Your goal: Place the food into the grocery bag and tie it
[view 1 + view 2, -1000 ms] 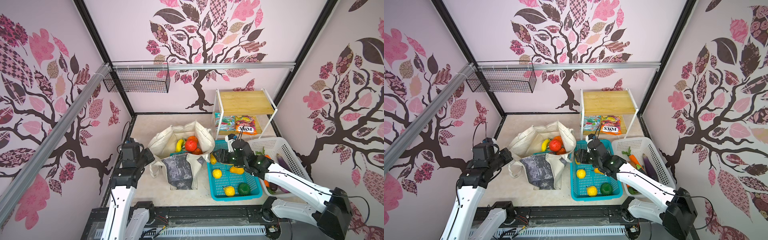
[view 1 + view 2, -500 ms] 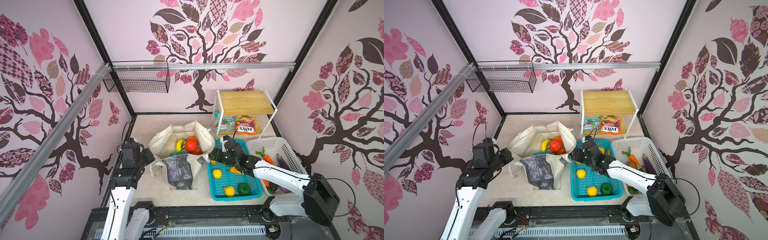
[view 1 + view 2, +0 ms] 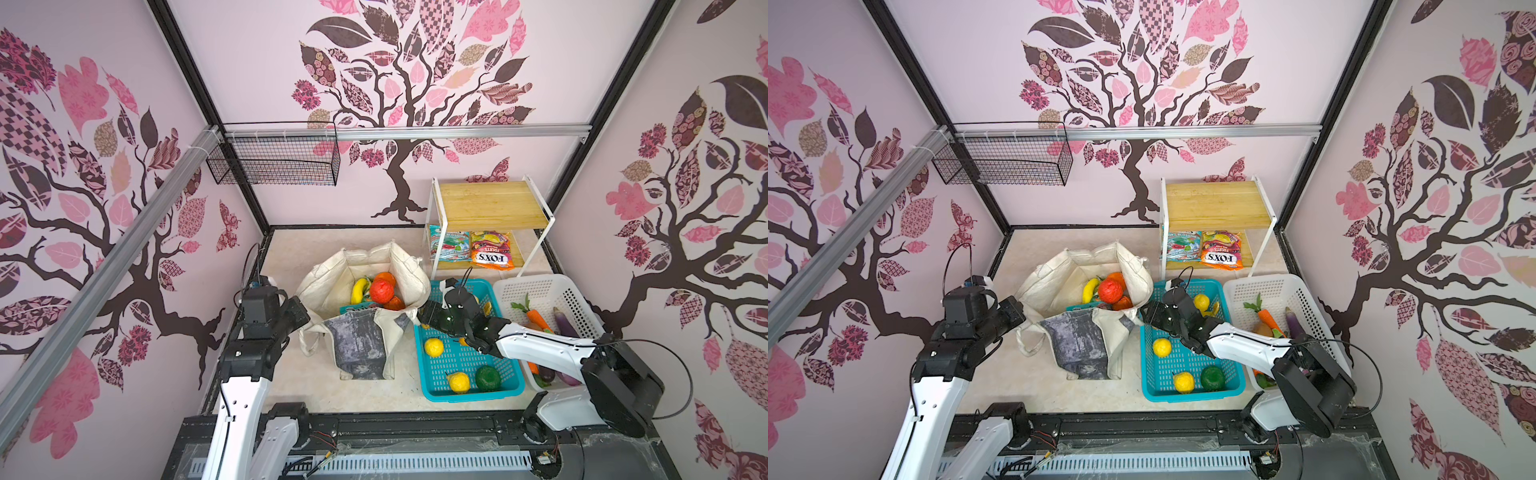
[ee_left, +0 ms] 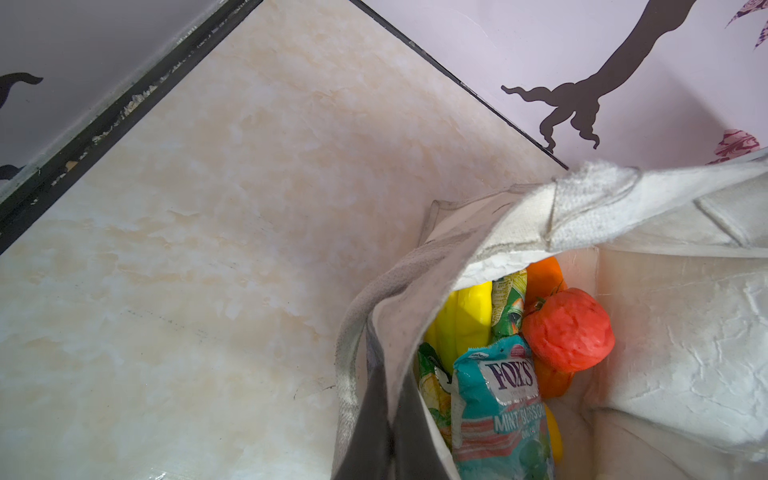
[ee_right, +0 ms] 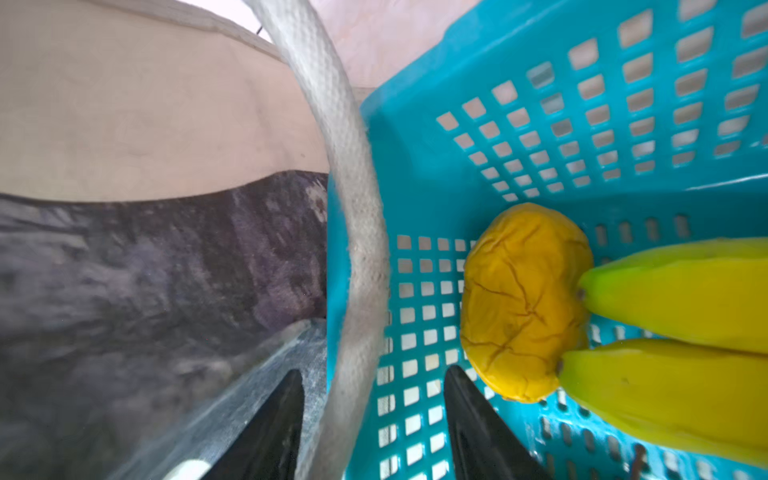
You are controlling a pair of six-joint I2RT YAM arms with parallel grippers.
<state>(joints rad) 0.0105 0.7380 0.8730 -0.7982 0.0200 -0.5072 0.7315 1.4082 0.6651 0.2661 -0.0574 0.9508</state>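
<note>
At the table's [image 3: 328, 395] left side, the left gripper [image 3: 302, 319] clamps the bag [image 3: 328, 282] rim, likely to keep it open. The right gripper [image 5: 374, 370], jaws apart, straddles the strap [image 5: 353, 187], probably to grip it.

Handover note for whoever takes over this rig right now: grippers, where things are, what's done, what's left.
Left gripper: shut, seemingly pinching the grocery bag by its rim.
Right gripper: jaws open astride the bag's strap, at the teal basket edge.
Done: bananas, a red piece, an orange piece and a FOX'S packet are in the bag.
Left: fruit in the teal basket, two packets on the rack, then tying.
</note>
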